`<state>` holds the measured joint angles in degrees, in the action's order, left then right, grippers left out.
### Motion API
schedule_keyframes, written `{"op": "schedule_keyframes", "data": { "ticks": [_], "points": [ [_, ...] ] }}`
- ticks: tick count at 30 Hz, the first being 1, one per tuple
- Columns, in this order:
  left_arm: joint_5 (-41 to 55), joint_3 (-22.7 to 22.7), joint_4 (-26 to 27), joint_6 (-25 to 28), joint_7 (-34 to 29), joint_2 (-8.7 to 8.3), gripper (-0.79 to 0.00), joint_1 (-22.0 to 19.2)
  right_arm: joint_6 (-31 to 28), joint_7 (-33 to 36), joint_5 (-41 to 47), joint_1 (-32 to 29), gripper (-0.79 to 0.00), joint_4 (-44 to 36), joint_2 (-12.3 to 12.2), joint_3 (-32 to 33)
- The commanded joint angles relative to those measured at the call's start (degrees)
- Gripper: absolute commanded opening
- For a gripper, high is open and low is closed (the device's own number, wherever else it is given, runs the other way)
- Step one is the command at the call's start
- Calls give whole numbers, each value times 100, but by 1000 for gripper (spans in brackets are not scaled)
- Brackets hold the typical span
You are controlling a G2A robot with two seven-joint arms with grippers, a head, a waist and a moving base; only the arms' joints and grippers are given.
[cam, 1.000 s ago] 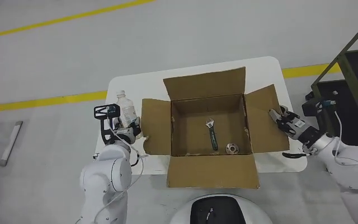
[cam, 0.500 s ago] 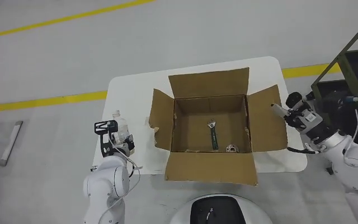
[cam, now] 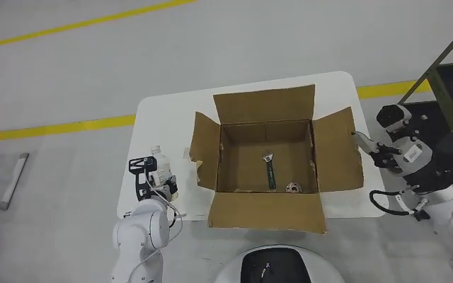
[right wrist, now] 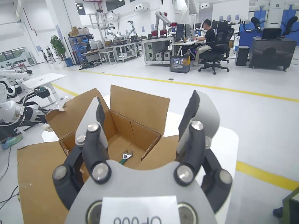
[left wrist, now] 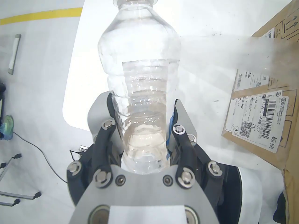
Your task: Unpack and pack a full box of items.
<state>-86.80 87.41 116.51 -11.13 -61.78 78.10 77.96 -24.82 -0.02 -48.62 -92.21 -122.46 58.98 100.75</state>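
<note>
Top view: box point(cam: 263, 106), table point(cam: 166, 117), grey floor point(cam: 212, 42).

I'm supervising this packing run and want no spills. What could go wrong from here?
1. The left gripper holds the clear plastic bottle near the white table's edge; a slip could drop it to the floor.
2. The brown cardboard box's raised left flap stands between bottle and box; the bottle might catch it.
</note>
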Motion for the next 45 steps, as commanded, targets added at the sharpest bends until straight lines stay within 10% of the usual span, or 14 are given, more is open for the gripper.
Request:
{"op": "schedule_keyframes", "data": {
  "ticks": [1,16,31,33,36,45],
  "points": [
    [0,0,0,0,0,0,-785,0,-7,19,-195,64,-785,52,6,-154],
    [-1885,-609,-1138,939,172,-65,-785,74,-48,15,-819,687,-785,834,62,-873],
    [-2533,-1206,-2653,458,433,77,-785,-524,-693,238,-612,771,-785,983,29,-624],
    [-2449,-1205,-2682,471,395,92,-683,-550,-723,267,-623,760,-785,961,28,-624],
    [-2417,-1192,-2706,482,301,110,0,-605,-734,306,-647,754,-785,934,29,-647],
    [-2266,-1000,-2165,723,128,119,0,-522,-687,506,-682,827,-785,944,35,-745]
  ]
}}
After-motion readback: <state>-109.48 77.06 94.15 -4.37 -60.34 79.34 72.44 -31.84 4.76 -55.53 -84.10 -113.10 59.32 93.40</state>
